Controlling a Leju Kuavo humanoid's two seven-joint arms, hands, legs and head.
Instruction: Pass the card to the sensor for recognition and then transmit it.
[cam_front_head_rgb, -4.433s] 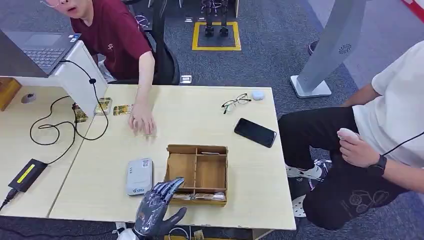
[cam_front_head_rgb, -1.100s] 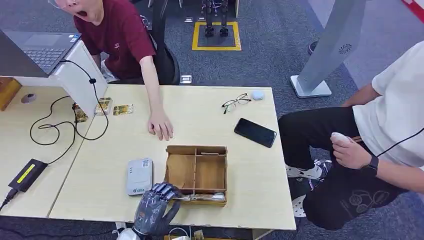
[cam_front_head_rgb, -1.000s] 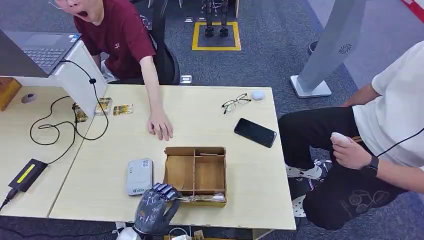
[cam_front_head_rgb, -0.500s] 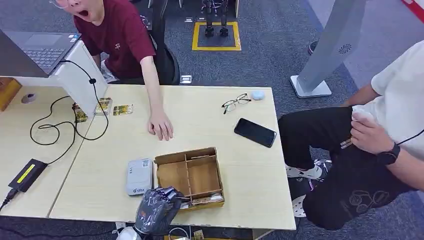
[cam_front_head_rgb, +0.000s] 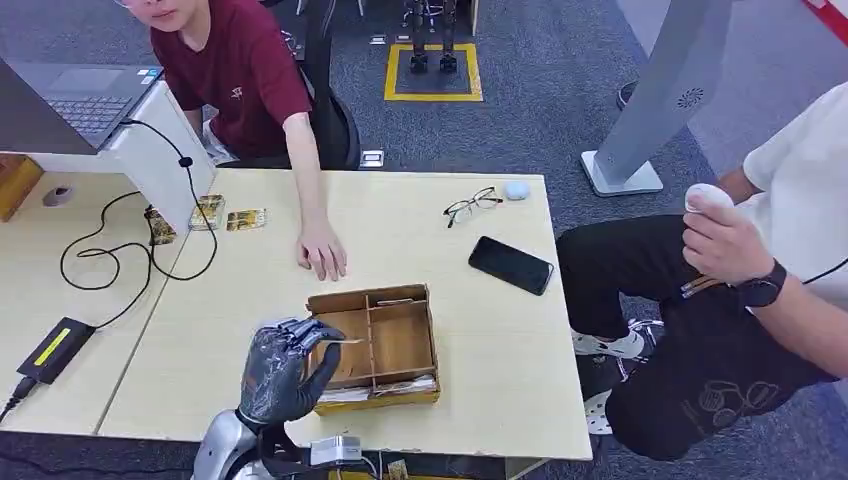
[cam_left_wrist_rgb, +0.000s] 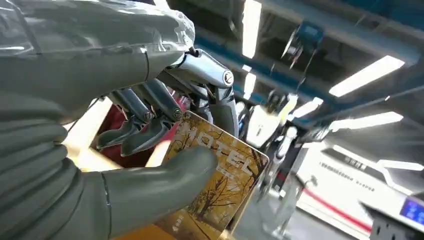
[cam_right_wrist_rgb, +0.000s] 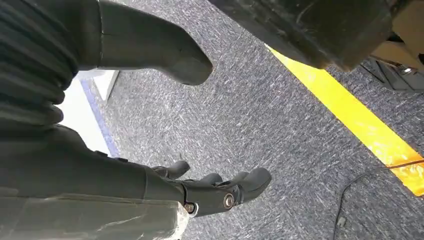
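Golden hotel card (cam_left_wrist_rgb: 220, 185), pinched in my left hand (cam_front_head_rgb: 283, 368)
Thumb against fingers, lifted from wooden box (cam_front_head_rgb: 400, 340) at 3 o'clock for scanning; right hand (cam_right_wrist_rgb: 210, 190) hangs, fingers apart

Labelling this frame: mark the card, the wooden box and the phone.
card (cam_left_wrist_rgb: 220, 180), left wrist view, on its printed face.
wooden box (cam_front_head_rgb: 427, 335), head view, on its right wall.
phone (cam_front_head_rgb: 510, 265), head view, middle of its screen.

Glasses (cam_front_head_rgb: 471, 205), phone (cam_front_head_rgb: 511, 265) on table (cam_front_head_rgb: 400, 215); laptop (cam_front_head_rgb: 70, 95) far left.
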